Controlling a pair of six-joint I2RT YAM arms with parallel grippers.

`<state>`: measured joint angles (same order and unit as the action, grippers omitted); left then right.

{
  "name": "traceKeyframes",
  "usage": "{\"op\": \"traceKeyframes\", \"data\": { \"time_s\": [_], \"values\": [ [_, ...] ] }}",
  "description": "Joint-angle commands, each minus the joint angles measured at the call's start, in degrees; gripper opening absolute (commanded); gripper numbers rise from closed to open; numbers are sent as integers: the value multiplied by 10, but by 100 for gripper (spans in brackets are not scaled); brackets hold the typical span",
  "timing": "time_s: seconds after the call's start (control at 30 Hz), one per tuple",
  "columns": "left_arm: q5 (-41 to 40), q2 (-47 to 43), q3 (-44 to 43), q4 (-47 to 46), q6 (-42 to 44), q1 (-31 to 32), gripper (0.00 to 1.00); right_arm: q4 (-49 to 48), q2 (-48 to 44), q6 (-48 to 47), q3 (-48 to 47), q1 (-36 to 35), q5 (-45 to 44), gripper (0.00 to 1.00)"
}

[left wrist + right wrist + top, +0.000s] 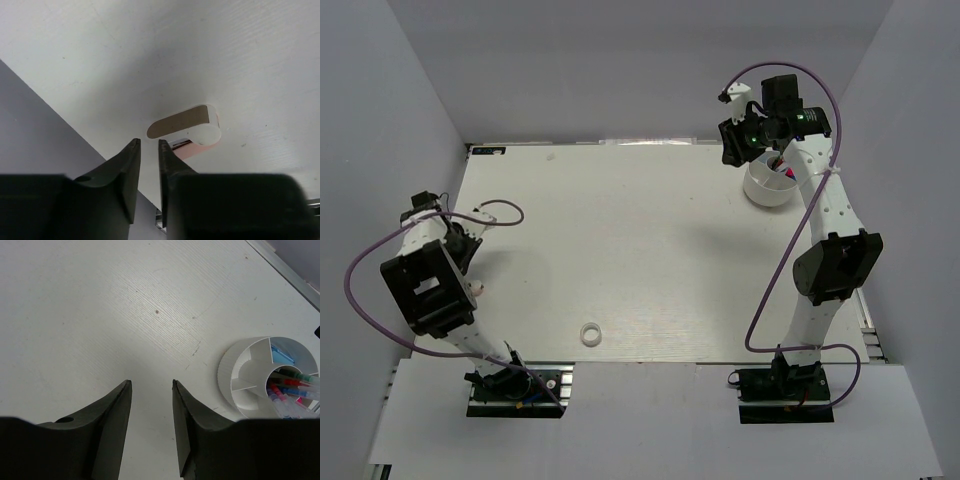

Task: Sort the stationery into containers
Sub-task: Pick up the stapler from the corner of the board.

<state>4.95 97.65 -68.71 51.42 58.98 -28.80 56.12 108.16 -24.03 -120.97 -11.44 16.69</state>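
Picking now: left pincer point(148, 144), barely spread and empty, beside white-pink item point(187, 131) at the table point(650, 250) edge, nine o'clock.
Right pincer point(150, 385): spread, empty; container point(225, 375) at its three o'clock.
Next: likely centre the item between the jaws.

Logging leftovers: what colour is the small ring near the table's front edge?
The ring is white; the top external view shows it best.

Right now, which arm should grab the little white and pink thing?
Left. The left hand sits right beside the white and pink thing, while the right hand is far off by the white container.
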Motion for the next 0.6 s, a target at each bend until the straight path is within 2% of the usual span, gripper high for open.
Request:
{"op": "traceKeyframes", "data": {
  "time_s": [0.0, 0.2, 0.23, 0.4, 0.57],
  "values": [
    [35, -25, 12, 16, 70, -12, 30, 4, 4, -1, -8, -2, 9, 44],
    [29, 6, -7, 41, 137, -35, 31, 6, 4, -2, -3, -6, 9, 44],
    [23, 15, -22, 51, 143, -35, 33, 6, 4, -2, -1, -3, 9, 44],
    [41, 32, -51, 69, 170, -46, 55, 6, 4, -1, 6, -6, 14, 44],
    [69, 18, -52, 83, 213, -51, 56, 6, 2, -2, 7, -9, 16, 44]
  ]
}}
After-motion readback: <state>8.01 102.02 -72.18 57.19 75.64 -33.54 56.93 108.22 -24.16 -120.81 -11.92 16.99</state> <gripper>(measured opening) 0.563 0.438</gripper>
